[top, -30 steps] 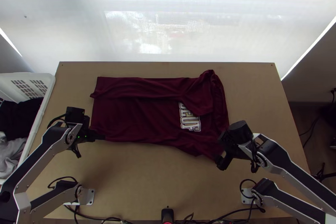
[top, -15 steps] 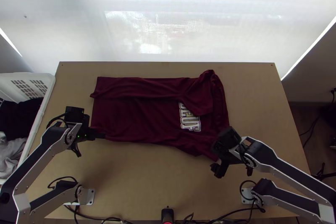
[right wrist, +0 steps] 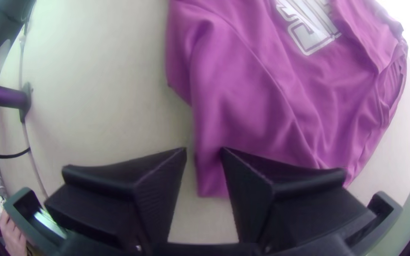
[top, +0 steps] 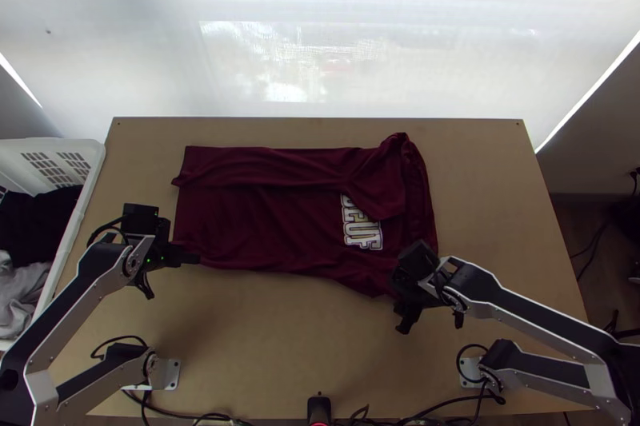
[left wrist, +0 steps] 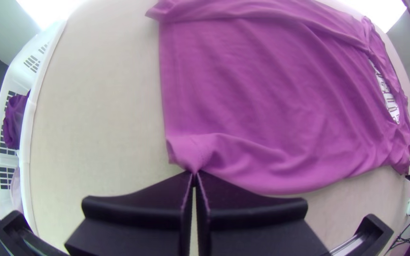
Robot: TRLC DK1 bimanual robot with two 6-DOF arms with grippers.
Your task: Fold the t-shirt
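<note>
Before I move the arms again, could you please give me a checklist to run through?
1. Left gripper shut on the t-shirt's near hem corner: ok.
2. Right gripper shut on cloth: not ok; its fingers are open, with shirt edge visible between them.
3. Right fingers low enough to pinch: cannot tell.
4. Far side folded inward, its sleeve partly over the print: ok.
5. Near side folded inward: not ok.
6. Basket apart from the shirt: ok.
</note>
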